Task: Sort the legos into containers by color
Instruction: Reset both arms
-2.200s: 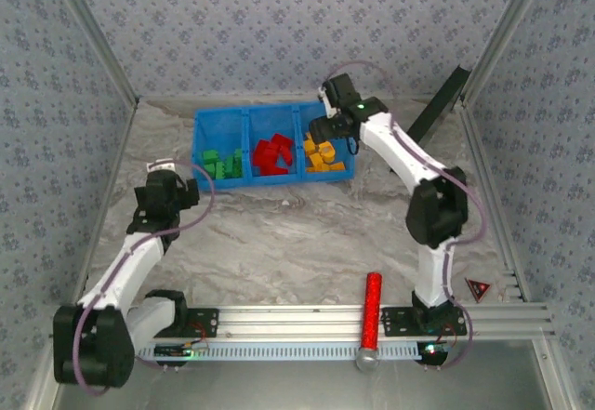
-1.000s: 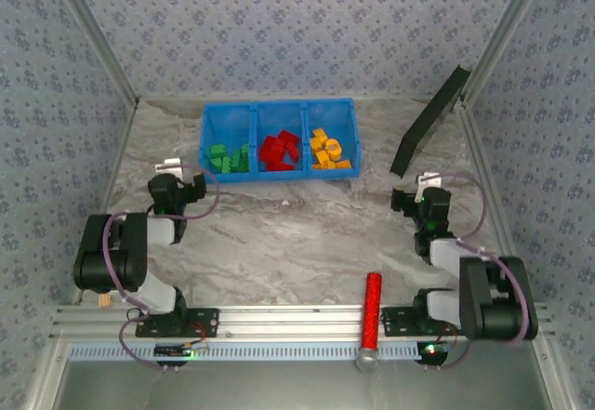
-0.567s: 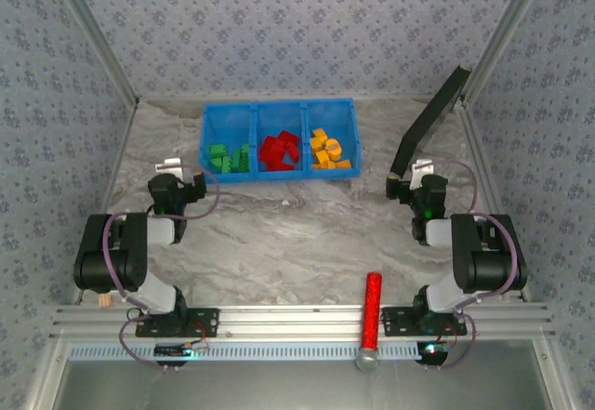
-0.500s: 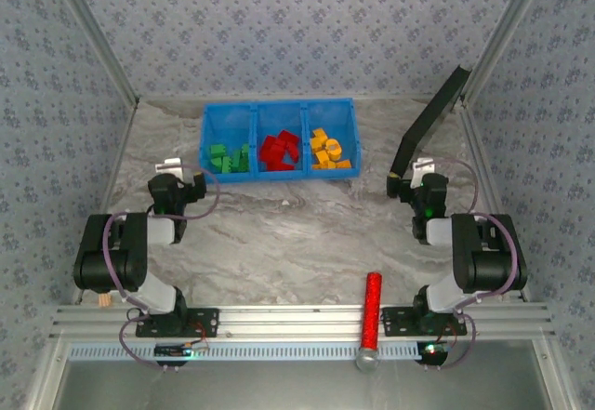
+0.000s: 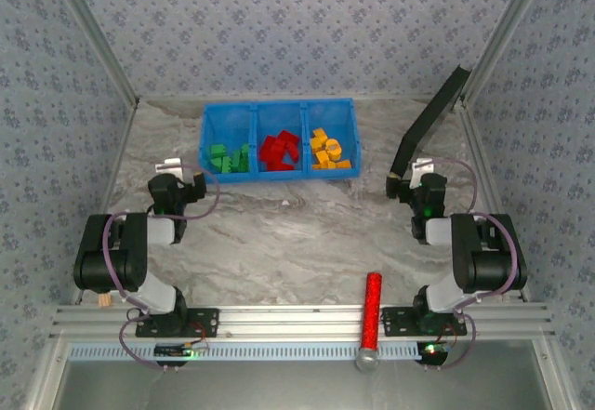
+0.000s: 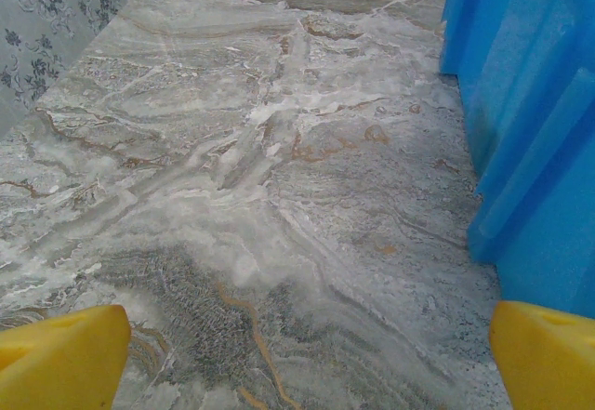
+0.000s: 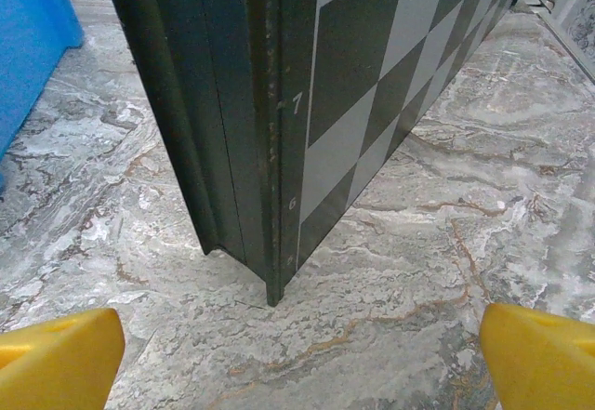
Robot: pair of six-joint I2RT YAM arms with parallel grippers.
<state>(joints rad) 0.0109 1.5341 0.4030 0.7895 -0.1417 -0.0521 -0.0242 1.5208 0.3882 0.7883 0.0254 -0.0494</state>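
Observation:
The blue tray (image 5: pixel 346 174) sits at the back of the table with its three containers side by side. Green legos (image 5: pixel 225 158) lie in the left one, red legos (image 5: pixel 279 151) in the middle one, and orange-yellow legos (image 5: pixel 325 149) in the right one. My left gripper (image 5: pixel 179 183) is folded back near the tray's front left corner. In its wrist view it (image 6: pixel 297 368) is open over bare marble, with the tray wall (image 6: pixel 535 140) to its right. My right gripper (image 5: pixel 421 180) is open and empty too (image 7: pixel 297 363), facing the foot of a checkered board (image 7: pixel 363 85).
The dark checkered board (image 5: pixel 428 122) leans against the right wall, its lower end just ahead of the right gripper. A long red cylinder with a silver base (image 5: pixel 372 304) lies across the front rail. Patterned walls close in both sides.
The right arm has pulled back from over the orange compartment and folded down at the right. The left arm has folded back too. Nothing has moved in the last half second.

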